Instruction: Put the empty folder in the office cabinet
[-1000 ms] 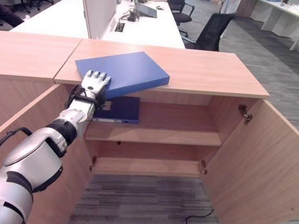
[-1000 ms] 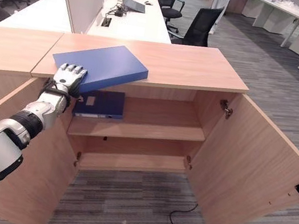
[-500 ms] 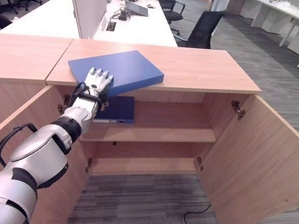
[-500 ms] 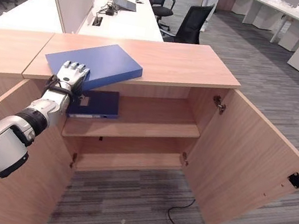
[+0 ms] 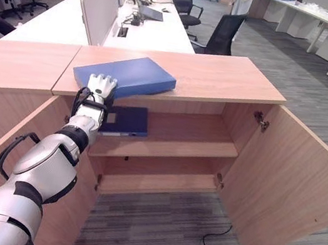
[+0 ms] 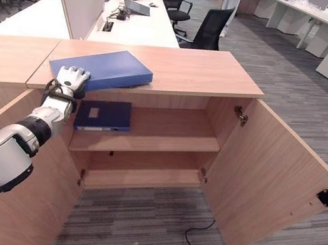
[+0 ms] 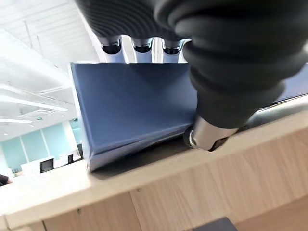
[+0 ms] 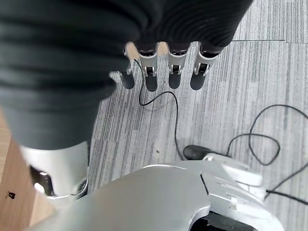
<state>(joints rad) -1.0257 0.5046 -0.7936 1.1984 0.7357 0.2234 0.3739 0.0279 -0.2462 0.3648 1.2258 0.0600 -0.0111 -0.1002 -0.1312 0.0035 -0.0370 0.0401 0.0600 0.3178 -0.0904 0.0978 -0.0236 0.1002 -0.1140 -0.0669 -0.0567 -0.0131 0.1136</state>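
A blue folder (image 5: 125,74) lies on the wooden cabinet top (image 5: 223,76), toward its left end. My left hand (image 5: 99,86) grips the folder's near corner at the front edge. In the left wrist view the fingers (image 7: 137,48) lie over the folder (image 7: 139,101) and the thumb presses under its near edge, which is raised slightly off the wood. The cabinet stands open below, with an upper shelf (image 5: 180,141) and a lower shelf (image 5: 160,179). My right hand (image 8: 163,72) hangs over the carpet, fingers relaxed and holding nothing.
A darker blue folder (image 5: 125,120) lies flat at the left of the upper shelf. The right door (image 5: 293,183) swings wide toward me and the left door (image 5: 19,148) stands open beside my arm. White desks (image 5: 149,25) and office chairs (image 5: 231,29) stand behind the cabinet.
The folder's near corner overhung the cabinet's front edge before; it now is tipped up slightly, my left hand still on it. The view has shifted slightly.
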